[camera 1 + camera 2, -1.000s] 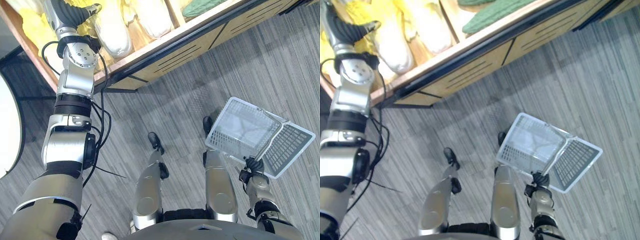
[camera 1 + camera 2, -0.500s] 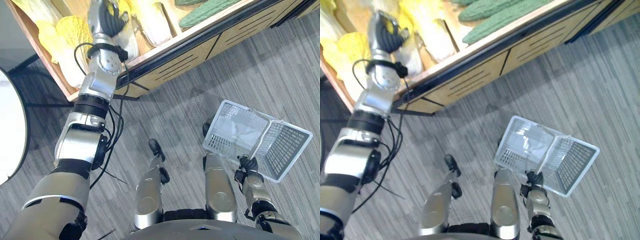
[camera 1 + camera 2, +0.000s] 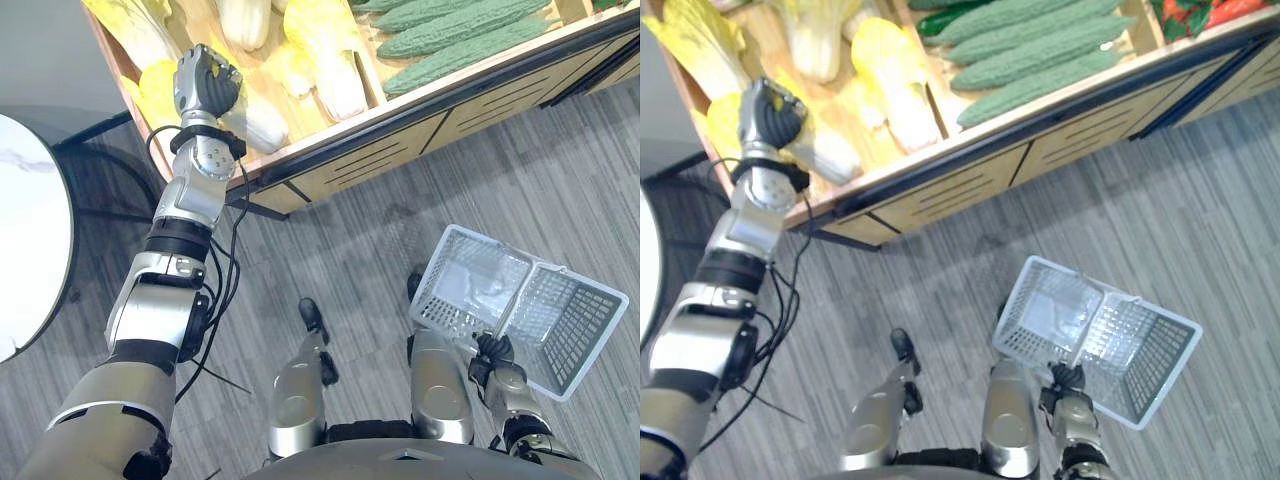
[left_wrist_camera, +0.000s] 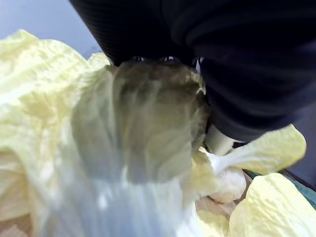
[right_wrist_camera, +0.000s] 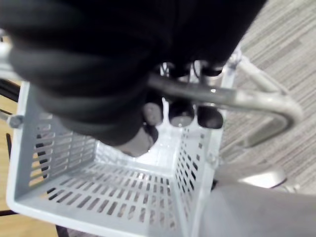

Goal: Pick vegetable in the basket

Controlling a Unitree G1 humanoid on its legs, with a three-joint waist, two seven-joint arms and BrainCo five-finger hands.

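A long wooden display stand [image 3: 940,195] runs across the far side of the scene. It has a dark front edge, slotted timber panels below and upright dividers between its bins. The far-left bin holds pale napa cabbages with yellow leaf tips [image 3: 335,60] lying loose on the boards. The next bin to the right holds bumpy dark-green gourds [image 3: 1040,40] laid side by side. A bit of red produce [image 3: 1205,12] shows at the far right, too small to identify. The left hand [image 3: 205,85] is reached out over the near-left corner of the cabbage bin. Its fingers are curled down onto one white-stemmed napa cabbage [image 3: 255,122], and the left wrist view shows that cabbage pressed right up against the palm, still lying among the other cabbages. In front of the stand, the floor [image 3: 400,230] is covered in grey, finely striped planks. The curved edge of a round white table [image 3: 30,250] comes in at the left, with a plain grey wall beyond it. At the near right, the right hand [image 3: 492,348] is wrapped round the grey metal handle [image 5: 247,98] of a pale grey perforated plastic basket [image 3: 560,320]. The basket hangs tilted above the floor, well apart from the stand.
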